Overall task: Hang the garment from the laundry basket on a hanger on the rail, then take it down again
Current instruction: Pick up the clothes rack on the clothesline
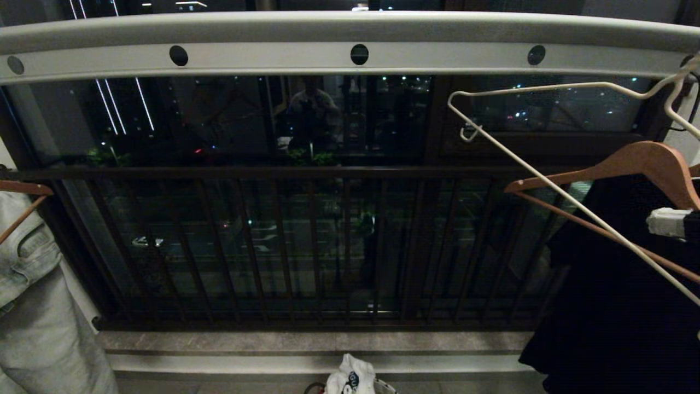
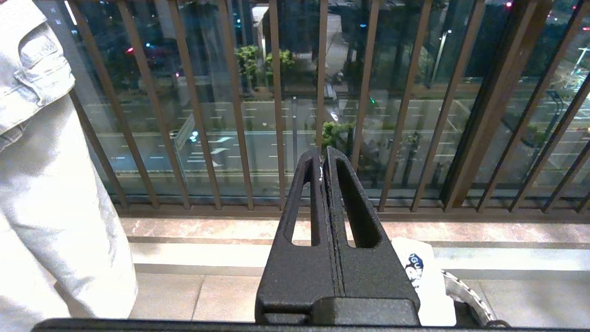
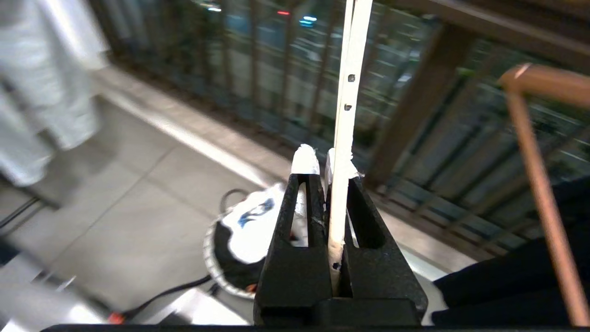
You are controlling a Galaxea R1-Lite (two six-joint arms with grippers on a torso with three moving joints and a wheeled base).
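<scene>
The white wire hanger [image 1: 547,186] hangs tilted at the right, below the pale grey rail [image 1: 350,54]; its hook [image 1: 681,87] is up by the rail's right end, and I cannot tell whether it rests on it. My right gripper [image 3: 325,161] is shut on the hanger's wire [image 3: 348,92]; its white-taped fingertips [image 1: 668,221] show at the right edge of the head view. The white garment [image 1: 350,376] with a blue print lies bunched in the laundry basket [image 3: 212,258] on the floor below. My left gripper [image 2: 325,154] is shut on nothing, parked low and facing the balcony bars.
A brown wooden hanger [image 1: 629,164] carrying a black garment [image 1: 612,306] hangs right behind the wire hanger. Pale denim clothing [image 1: 33,306] hangs at the far left. The dark balcony railing [image 1: 306,246] and a stone step [image 1: 306,345] lie ahead. A cable [image 3: 170,290] runs on the floor.
</scene>
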